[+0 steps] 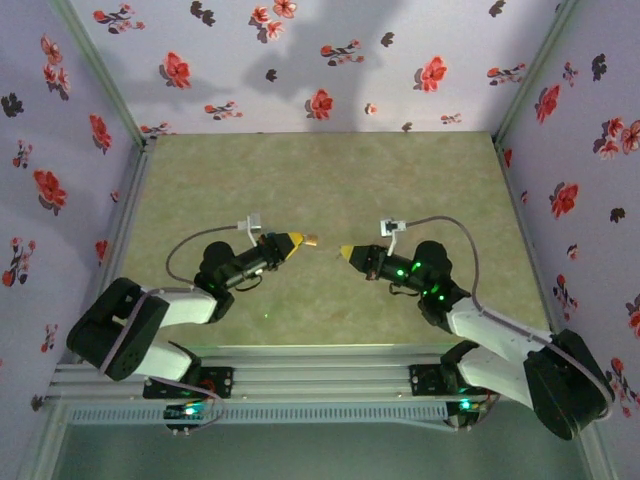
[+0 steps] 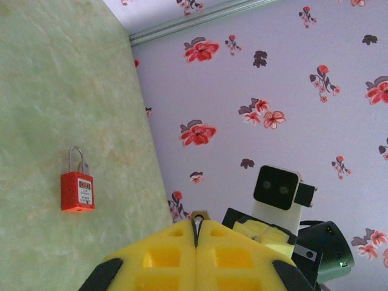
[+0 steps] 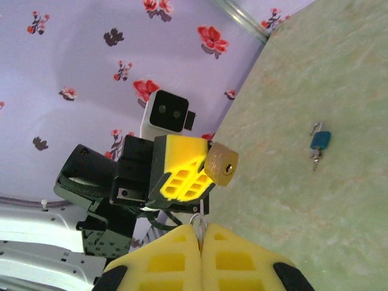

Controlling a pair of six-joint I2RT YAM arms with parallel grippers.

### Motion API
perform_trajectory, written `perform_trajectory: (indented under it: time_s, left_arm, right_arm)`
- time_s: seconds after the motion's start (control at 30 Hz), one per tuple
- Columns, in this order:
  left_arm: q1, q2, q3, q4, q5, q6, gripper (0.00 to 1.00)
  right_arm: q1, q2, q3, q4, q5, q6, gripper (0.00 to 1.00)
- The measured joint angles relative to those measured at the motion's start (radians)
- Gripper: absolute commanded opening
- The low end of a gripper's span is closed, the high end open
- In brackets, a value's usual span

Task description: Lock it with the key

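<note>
A brass padlock (image 3: 221, 163) is pinched by its top in my left gripper (image 3: 180, 171), keyhole end facing the right wrist camera. From above, the padlock (image 1: 311, 240) sticks out of the left gripper (image 1: 297, 241) over the middle of the table. Its brass edge (image 2: 202, 214) peeks past the shut left fingertips (image 2: 198, 222). My right gripper (image 3: 200, 228) is shut on the key (image 3: 199, 217), whose ring and thin blade poke out toward the padlock, a short gap below it. From above, the right gripper (image 1: 344, 252) faces the left one, tips slightly apart.
A red padlock (image 2: 77, 189) lies flat on the green table top (image 2: 54, 91). A small blue padlock (image 3: 320, 141) with keys lies on the table (image 3: 339, 200) further off. Flowered walls (image 1: 330, 60) close in the back and both sides.
</note>
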State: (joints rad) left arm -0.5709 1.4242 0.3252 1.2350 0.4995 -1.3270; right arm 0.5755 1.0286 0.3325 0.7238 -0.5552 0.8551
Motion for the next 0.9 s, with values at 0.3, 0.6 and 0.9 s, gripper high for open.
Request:
perform_trajectory:
  time_s: [0.3,0.6,0.9]
  left_arm:
    - [0.0,0.059,0.034,-0.126,0.036,0.027,0.0]
    - [0.0,0.053,0.15,-0.503,0.047,0.181,0.0]
    - [0.0,0.053,0.319,-0.93,0.039,0.353,0.0]
  right_arm:
    - [-0.058,-0.137,-0.051,-0.093,0.14,-0.008,0.0]
    - [-0.063,-0.141,-0.052,-0.144,0.194,-0.01,0.0]
    - [-0.072,-0.141,-0.052,-0.198,0.228,-0.017,0.0]
